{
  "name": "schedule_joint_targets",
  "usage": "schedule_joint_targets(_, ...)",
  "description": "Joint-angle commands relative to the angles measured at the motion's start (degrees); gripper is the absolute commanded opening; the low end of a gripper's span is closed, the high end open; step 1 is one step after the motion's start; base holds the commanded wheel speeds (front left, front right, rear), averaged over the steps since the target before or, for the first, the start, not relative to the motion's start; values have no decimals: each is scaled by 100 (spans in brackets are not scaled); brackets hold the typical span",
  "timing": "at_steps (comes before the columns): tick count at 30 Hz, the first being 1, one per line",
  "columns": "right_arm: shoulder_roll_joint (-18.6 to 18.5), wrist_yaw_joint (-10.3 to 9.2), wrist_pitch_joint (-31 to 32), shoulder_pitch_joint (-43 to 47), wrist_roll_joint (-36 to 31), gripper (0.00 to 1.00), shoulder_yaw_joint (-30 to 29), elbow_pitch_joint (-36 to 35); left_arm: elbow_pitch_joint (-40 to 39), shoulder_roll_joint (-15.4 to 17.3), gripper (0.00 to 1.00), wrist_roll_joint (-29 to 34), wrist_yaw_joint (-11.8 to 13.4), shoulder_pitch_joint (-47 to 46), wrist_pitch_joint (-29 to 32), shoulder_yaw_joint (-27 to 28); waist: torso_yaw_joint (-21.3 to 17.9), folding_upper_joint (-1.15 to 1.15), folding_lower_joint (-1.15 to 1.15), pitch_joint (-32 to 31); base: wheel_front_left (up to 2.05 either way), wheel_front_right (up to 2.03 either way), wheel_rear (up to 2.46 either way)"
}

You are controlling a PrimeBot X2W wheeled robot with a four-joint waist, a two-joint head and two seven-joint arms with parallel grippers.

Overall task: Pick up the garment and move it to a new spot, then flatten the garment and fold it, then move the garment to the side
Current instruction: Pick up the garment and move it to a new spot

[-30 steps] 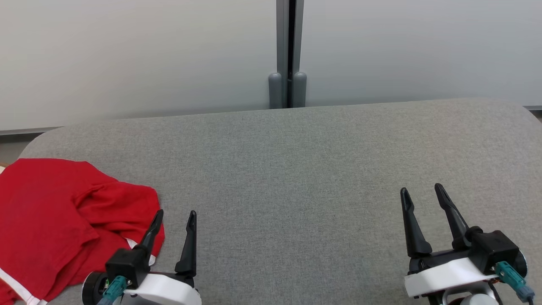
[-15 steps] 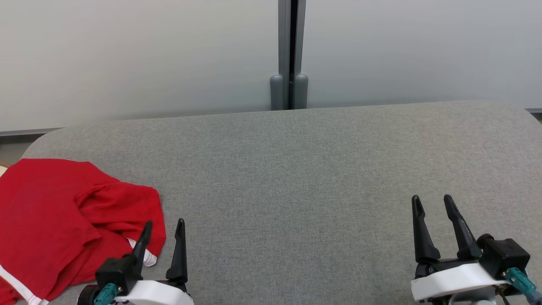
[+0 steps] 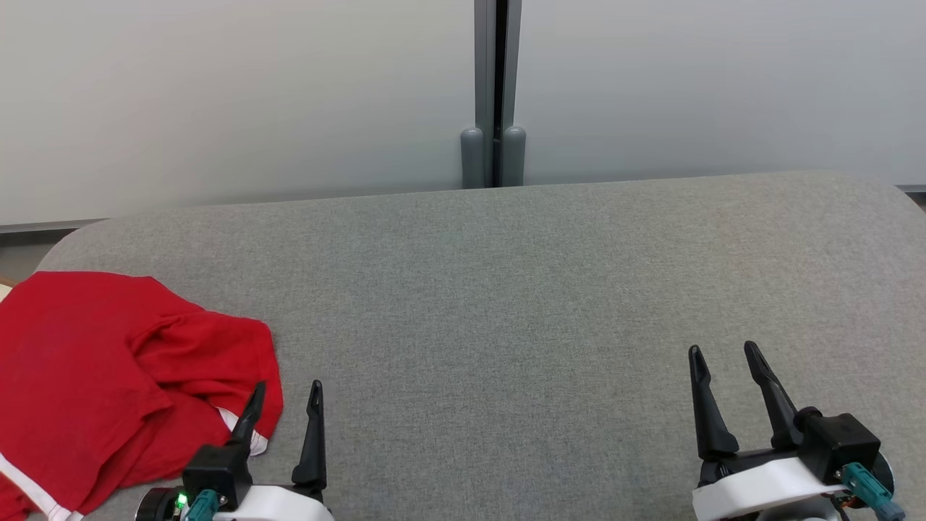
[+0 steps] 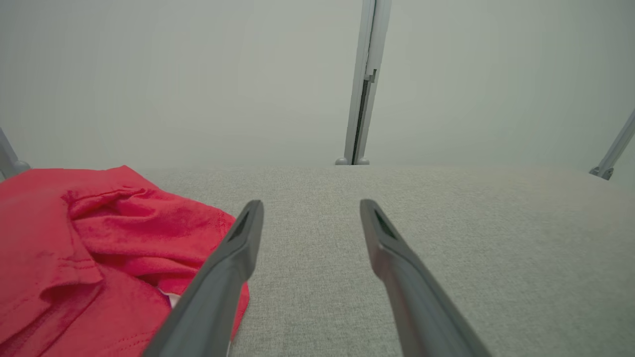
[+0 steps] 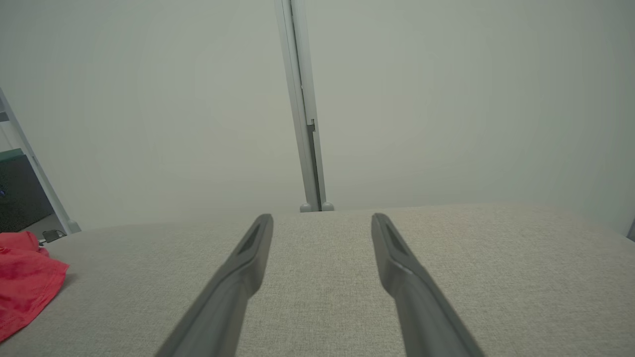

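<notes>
Garment (image 3: 94, 376), red with white trim, lies crumpled and free at the left end of the grey table (image 3: 506, 289). The left fingers (image 3: 313, 434) stand spread and empty just beside its right edge. The right fingers (image 3: 705, 412) are likewise spread and empty, well apart from it over the table's right side.

One garment (image 3: 87, 362), one table (image 3: 506, 289), two pincers (left pincer (image 3: 287, 386), right pincer (image 3: 723, 349)).
</notes>
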Motion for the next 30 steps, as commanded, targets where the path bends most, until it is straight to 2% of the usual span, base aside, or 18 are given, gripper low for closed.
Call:
schedule_joint_targets(1, -26, 0, -32, -52, 6, 100, -4, 23, 16, 30, 100, -71, -7, 26, -5, 35, 2, 0, 0, -1, 0, 0, 0)
schedule_joint_targets(12, -25, 0, -22, -77, 144, 100, -8, 107, 148, 27, 100, -145, -32, -54, -5, -91, 23, 0, 0, -3, 0, 0, 0)
schedule_joint_targets(16, -22, 0, -22, -42, 204, 100, -36, 102, 175, 26, 100, -230, -17, -112, -4, -116, 158, 0, 0, -5, 0, 0, 0)
schedule_joint_targets(22, -22, 0, -21, 69, 272, 100, 62, 130, 203, 28, 100, -236, 30, -110, -4, -32, 653, 0, 0, -66, 0, 0, 0)
schedule_joint_targets(30, -19, 0, -21, 151, 438, 100, 219, 188, 238, 25, 100, -88, -5, 40, -4, 187, 1683, 0, 0, -203, 0, 0, 0)
